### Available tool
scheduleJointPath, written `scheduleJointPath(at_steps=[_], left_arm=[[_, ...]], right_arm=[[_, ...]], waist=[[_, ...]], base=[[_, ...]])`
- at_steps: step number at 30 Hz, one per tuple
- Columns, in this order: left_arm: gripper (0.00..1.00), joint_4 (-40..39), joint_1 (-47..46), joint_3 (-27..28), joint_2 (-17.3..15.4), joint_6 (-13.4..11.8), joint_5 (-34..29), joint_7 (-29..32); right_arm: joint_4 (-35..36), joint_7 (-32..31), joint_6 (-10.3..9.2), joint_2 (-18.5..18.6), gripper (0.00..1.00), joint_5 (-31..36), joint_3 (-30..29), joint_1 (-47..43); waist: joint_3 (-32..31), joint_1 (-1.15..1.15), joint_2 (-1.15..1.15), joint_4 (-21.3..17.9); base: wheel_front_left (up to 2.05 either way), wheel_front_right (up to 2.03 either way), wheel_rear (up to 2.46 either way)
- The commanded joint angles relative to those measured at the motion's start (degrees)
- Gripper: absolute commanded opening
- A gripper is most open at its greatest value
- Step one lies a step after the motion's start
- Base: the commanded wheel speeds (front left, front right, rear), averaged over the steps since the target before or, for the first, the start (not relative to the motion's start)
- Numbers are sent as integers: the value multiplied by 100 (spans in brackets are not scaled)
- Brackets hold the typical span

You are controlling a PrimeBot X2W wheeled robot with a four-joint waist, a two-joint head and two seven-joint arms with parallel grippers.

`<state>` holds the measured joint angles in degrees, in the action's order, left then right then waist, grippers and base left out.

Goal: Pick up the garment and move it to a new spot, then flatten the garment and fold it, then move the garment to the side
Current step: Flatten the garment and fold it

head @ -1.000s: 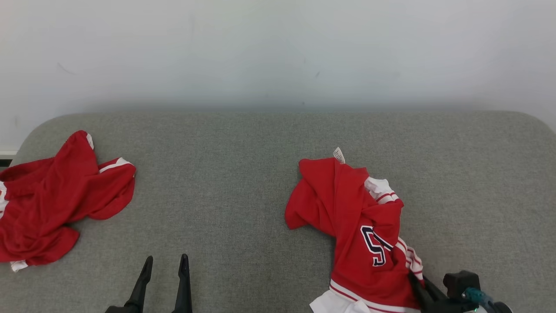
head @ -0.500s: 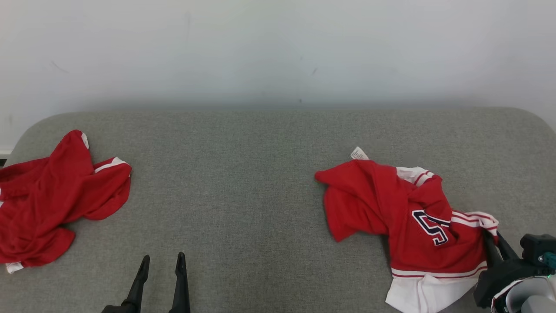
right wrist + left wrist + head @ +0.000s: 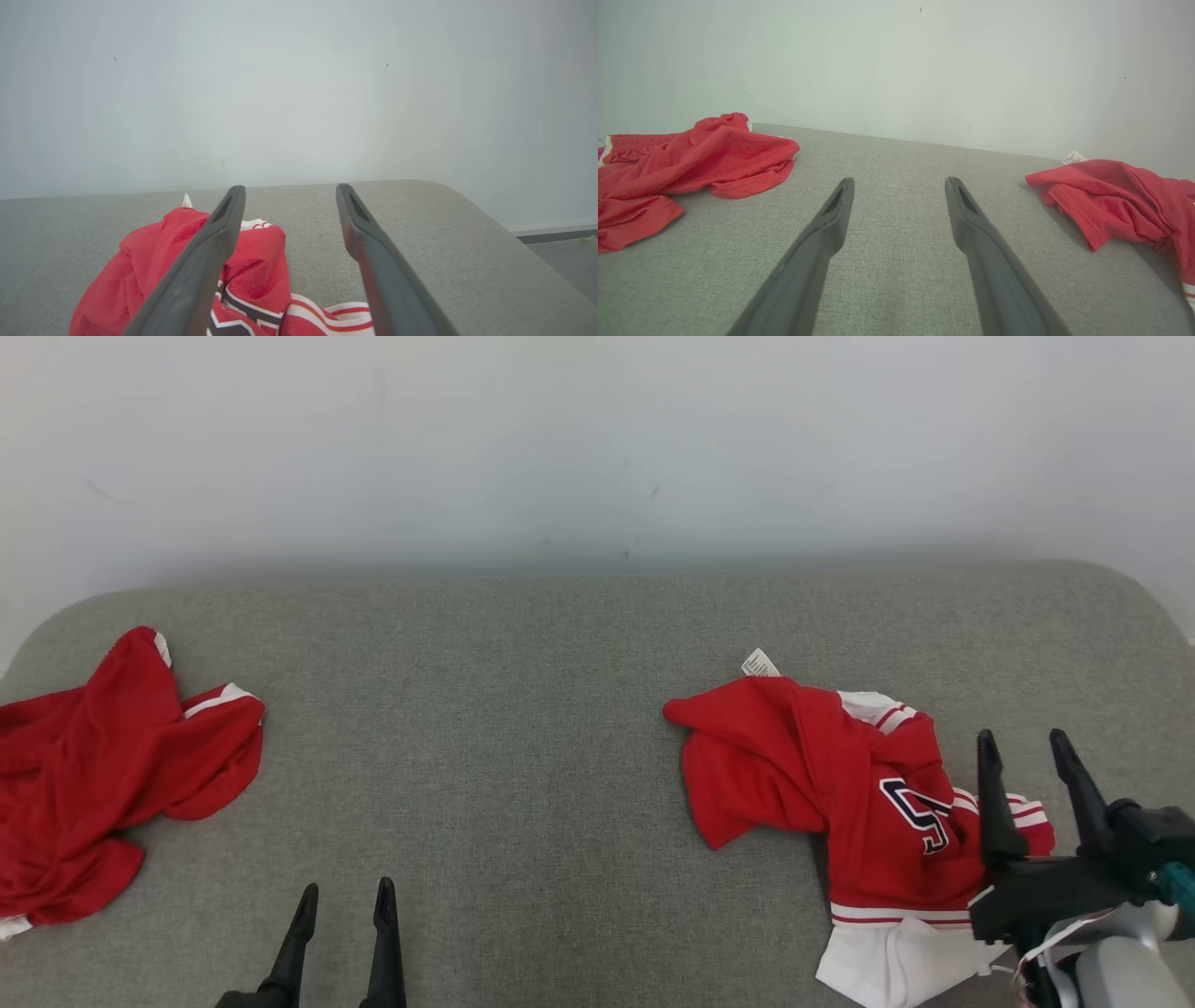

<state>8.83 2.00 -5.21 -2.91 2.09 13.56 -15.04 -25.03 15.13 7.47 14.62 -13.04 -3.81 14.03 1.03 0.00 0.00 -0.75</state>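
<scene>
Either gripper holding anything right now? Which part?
Nothing held. Left gripper open and empty; right gripper open by the red jersey, no cloth between its fingers.

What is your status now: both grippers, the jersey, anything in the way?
Left gripper open. Right gripper open, empty, by the jersey. Jersey crumpled on grey cushion, not yet flat. Other red garment far left, not in the way.

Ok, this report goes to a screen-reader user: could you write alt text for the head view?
A crumpled red jersey lies at the right of a grey cushion, the open right gripper at its right edge. Another red garment lies far left; the open left gripper sits bottom left.
</scene>
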Motion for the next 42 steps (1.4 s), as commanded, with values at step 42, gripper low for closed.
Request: scheduleJointPath(at_steps=[42], left_arm=[[100, 2116, -4252, -2810, -1375, 530, 2009, 1325]], right_arm=[[1405, 4, 6, -1180, 100, 38, 497, -764]], waist=[[875, 0, 0, -1549]], base=[[0, 0, 0]])
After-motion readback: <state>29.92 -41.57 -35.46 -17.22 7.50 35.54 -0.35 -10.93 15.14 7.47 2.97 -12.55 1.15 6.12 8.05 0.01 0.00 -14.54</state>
